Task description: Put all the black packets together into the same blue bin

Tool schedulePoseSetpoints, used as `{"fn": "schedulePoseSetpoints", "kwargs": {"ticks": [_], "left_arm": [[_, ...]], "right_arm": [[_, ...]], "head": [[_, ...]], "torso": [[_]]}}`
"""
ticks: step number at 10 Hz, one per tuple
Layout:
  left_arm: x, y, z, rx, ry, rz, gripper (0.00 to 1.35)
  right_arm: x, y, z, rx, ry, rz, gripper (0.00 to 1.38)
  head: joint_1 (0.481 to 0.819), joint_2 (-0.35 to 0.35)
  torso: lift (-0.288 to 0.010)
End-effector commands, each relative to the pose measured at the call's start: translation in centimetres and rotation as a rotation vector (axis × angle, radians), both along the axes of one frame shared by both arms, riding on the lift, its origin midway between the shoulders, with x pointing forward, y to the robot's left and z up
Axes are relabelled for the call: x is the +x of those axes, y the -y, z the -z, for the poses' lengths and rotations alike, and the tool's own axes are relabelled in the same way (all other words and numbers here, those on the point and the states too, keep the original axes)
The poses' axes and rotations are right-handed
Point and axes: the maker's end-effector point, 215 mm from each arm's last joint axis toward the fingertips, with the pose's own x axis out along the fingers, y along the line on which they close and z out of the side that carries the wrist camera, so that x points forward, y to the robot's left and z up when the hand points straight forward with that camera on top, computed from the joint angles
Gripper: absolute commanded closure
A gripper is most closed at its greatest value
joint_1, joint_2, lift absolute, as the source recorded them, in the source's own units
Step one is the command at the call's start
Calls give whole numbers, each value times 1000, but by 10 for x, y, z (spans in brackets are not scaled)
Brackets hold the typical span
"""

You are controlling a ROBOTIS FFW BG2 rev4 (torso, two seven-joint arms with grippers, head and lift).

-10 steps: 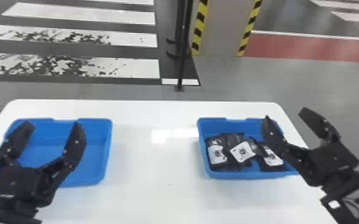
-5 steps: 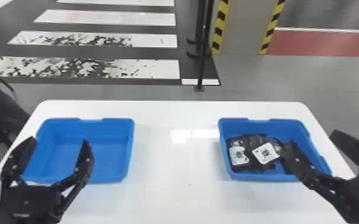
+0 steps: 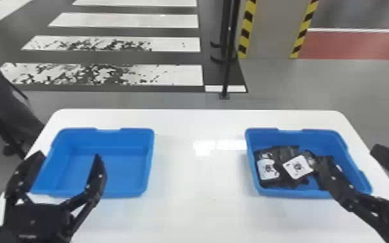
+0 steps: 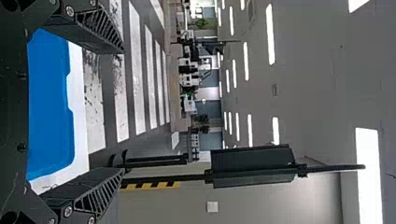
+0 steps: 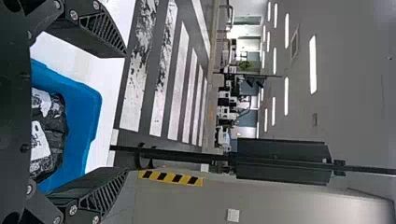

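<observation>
In the head view, my left gripper (image 3: pixel 69 156) is open over the near left part of the left blue bin (image 3: pixel 126 193), which holds nothing. My right gripper (image 3: pixel 349 153) stands open at the right bin (image 3: pixel 268 193), one finger in front of its right half. Several black packets (image 3: pixel 266 152) with white labels lie bunched in that bin, partly behind the finger. In the left wrist view, the left gripper (image 4: pixel 123 109) has its fingers wide apart beside the bin (image 4: pixel 51 107). In the right wrist view, the right gripper (image 5: pixel 126 112) is empty, with packets (image 5: pixel 56 126) in the bin.
Both bins stand on a white table (image 3: pixel 200 181), with bare tabletop between them. Beyond its far edge are a thin black post (image 3: pixel 227 64) and a pillar (image 3: pixel 273 29) with striped edges. A black office chair (image 3: pixel 6 103) is at the far left.
The head view has shifted, with the table and bins sitting farther right in it than a second ago. The packets lie in the same bin, and both grippers have stayed open.
</observation>
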Motion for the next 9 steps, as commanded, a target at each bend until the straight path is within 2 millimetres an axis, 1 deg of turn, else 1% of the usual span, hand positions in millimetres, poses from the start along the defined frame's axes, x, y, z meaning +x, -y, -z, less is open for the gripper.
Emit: {"fn": "schedulePoseSetpoints", "kwargs": {"ticks": [1, 3, 4, 7, 9], "left_arm": [[0, 0, 1, -2, -4, 0, 139], [1, 0, -2, -3, 6, 1, 139], [2, 0, 2, -4, -3, 3, 139], [2, 0, -1, -2, 11, 2, 139], [2, 0, 6, -9, 2, 1, 139]], "right_arm": [[0, -1, -1, 1, 1, -2, 160], [1, 0, 0, 2, 2, 0, 160], [1, -1, 0, 3, 1, -2, 160], [3, 0, 3, 6, -1, -3, 160], [4, -3, 8, 10, -9, -11, 154]], "head": [[695, -16], [695, -15], [695, -15], [695, -14], [695, -14]], "torso": [[-110], [-110], [-110], [-110], [-110]]}}
